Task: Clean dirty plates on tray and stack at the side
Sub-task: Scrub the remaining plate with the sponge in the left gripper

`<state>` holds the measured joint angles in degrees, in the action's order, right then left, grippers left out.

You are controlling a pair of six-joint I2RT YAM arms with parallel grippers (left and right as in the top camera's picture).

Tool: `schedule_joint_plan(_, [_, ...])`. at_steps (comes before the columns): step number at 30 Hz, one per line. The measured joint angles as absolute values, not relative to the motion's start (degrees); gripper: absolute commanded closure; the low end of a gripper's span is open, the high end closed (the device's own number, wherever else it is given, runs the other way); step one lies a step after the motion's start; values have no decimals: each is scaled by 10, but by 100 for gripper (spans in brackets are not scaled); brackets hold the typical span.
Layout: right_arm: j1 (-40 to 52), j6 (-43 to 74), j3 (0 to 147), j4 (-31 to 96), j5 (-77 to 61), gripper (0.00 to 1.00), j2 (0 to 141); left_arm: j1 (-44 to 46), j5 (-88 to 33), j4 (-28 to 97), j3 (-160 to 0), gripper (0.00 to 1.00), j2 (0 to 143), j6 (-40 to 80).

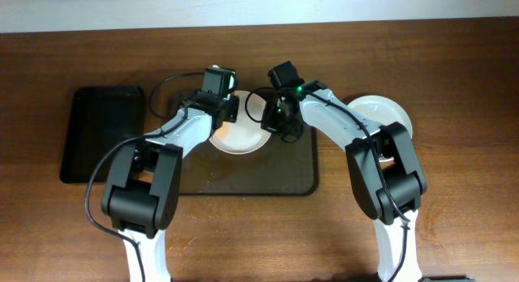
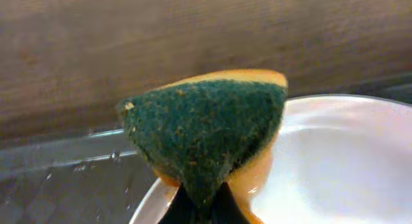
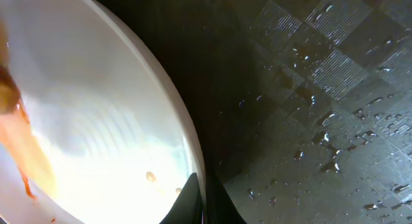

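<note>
Left arm (image 1: 174,132): I see white shells on the long links and black blocks at the joints.
Right arm (image 1: 357,128): the same build, white and black; a small green light (image 1: 299,90) glows near the wrist.
Cables (image 1: 91,185): thin, black, in loose loops beside the links.
Bases (image 1: 146,254): white rounded columns, one under each arm.
Wrist heads (image 1: 217,78): black, boxy, with hard edges.
Left gripper (image 2: 199,208): dark fingers (image 2: 172,212), narrow at the tips.
Right gripper (image 3: 203,201): black fingers (image 3: 183,201) — thin and a little glossy.
</note>
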<state>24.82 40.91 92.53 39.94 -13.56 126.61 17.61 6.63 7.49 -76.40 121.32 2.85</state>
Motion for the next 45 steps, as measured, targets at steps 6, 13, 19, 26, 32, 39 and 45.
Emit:
schedule_joint_plan(6, [248,409,926,400,-135,96,1266,175,-3,161,-807,99,1218,26])
schedule_joint_plan(13, [248,404,926,402,-135,96,1266,172,-74,323,-845,100,1217,-70])
schedule_joint_plan(19, [248,402,926,402,-136,96,1266,153,-130,446,-865,100,1217,-91])
schedule_joint_plan(26, [248,402,926,401,-145,96,1266,132,-5,335,-861,100,1221,-6])
schedule_joint_plan(32, [253,389,926,403,-153,96,1267,138,6,487,-880,99,1220,-1])
schedule_joint_plan(39, [253,387,926,404,-157,96,1267,135,-97,684,-955,100,1233,-121])
schedule_joint_plan(45, [253,390,926,404,-157,96,1267,135,-97,666,-975,99,1244,-127])
